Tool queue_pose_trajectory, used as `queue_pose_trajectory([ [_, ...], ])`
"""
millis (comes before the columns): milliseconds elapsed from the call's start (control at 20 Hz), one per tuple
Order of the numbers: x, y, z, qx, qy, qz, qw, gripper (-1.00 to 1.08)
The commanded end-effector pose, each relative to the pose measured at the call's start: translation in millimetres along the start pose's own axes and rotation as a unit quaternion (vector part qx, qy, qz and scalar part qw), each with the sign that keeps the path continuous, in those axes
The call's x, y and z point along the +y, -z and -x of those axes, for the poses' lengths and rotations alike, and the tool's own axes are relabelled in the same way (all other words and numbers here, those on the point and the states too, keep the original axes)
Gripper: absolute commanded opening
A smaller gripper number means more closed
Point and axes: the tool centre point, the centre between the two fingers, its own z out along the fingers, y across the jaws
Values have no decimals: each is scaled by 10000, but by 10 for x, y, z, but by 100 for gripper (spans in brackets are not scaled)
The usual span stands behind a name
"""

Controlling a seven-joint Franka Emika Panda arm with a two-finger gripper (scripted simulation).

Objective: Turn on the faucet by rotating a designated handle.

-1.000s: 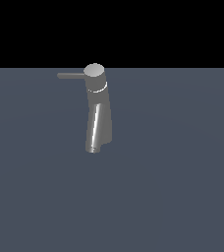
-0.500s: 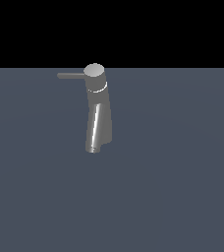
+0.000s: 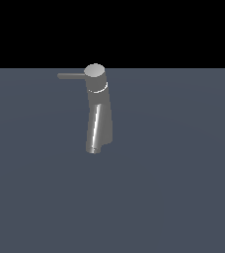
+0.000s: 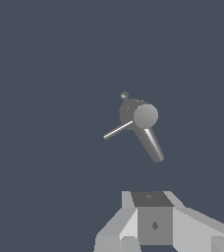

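I see the small grey metallic faucet [image 3: 98, 123], a tapered leaning column with a bright streak, standing mid-floor on the flat slate-blue ground [image 3: 183, 197]. Its thin grey rod handle [image 3: 71, 75] juts level toward the exterior view's left from the round cap. The pale grey gripper [image 4: 155, 243] sits well apart from it; I cannot tell its jaw state.

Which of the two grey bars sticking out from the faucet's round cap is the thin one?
The handle is the thin one: a slim straight rod. The other bar, the faucet body, is thick and tapered with a bright highlight.
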Motion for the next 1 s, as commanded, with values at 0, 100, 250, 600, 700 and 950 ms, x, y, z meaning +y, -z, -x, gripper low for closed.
queue_pose_trajectory([
  [0,-110,-111,-43,107,-296,-68,9995,-100],
  [100,-189,-207,-80,183,-532,-120,9983,-100],
  [250,-293,-358,-136,287,-892,-201,9954,-100],
  [600,-475,-746,-271,484,-1767,-397,9823,-100],
  [700,-510,-863,-311,529,-2026,-454,9768,-100],
  [950,-565,-1165,-407,627,-2688,-595,9593,-100],
])
